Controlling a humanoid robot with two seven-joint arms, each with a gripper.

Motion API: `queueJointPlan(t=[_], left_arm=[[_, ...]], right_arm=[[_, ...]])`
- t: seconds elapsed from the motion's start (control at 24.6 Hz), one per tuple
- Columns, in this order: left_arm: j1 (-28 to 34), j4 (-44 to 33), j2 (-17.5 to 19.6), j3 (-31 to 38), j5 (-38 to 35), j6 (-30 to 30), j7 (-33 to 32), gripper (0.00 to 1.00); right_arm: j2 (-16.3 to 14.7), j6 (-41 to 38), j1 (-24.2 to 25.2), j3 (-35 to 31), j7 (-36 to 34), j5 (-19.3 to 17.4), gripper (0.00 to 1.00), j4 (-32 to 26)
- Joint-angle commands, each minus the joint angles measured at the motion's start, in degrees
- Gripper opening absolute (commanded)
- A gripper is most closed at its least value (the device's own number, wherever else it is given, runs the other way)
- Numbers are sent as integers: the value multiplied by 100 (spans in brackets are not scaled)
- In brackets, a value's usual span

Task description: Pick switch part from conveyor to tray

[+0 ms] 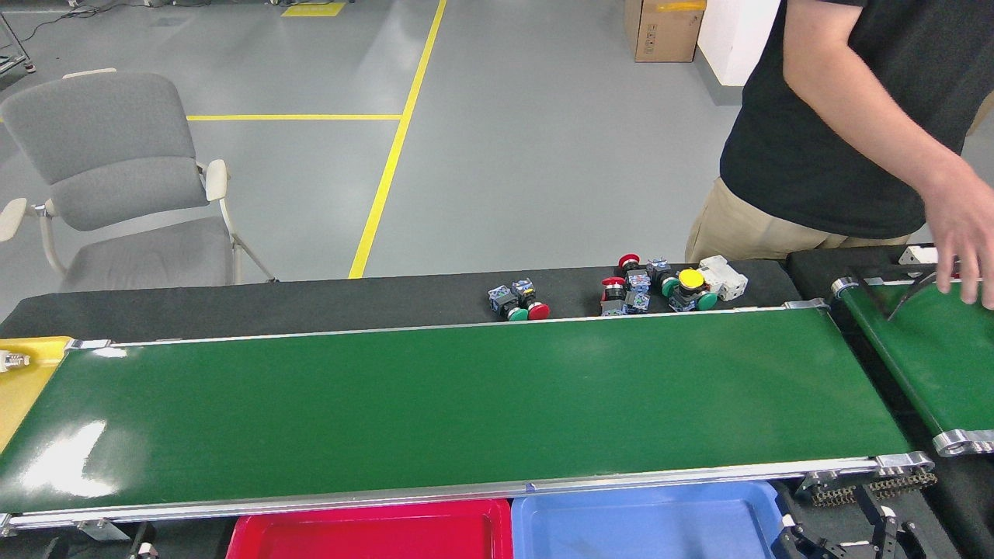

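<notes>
Two green belts [466,404] [924,365]; three trays: yellow [23,380], red [373,536], blue [644,524]; one chair [116,178].

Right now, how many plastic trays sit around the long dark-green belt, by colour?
Yellow plastic tray: 1
Red plastic tray: 1
Blue plastic tray: 1
Total: 3
</notes>
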Motion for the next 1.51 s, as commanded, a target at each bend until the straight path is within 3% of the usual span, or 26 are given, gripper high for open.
queueJointPlan(t=[0.0, 0.65, 0.85, 1.46], left_arm=[[0, -63, 47, 14, -2, -40, 47, 100], [9, -19, 117, 14, -20, -48, 267, 100], [0, -28, 117, 22, -29, -22, 636, 100], [-88, 25, 144, 31, -2, -40, 707, 100]], right_arm=[[-59, -26, -10, -11, -2, 2, 100, -66], [-103, -35, 25, -11, -2, 2, 100, 49], [-217, -35, 121, -3, -20, 2, 100, 75], [-270, -35, 86, -11, -2, -7, 100, 110]])
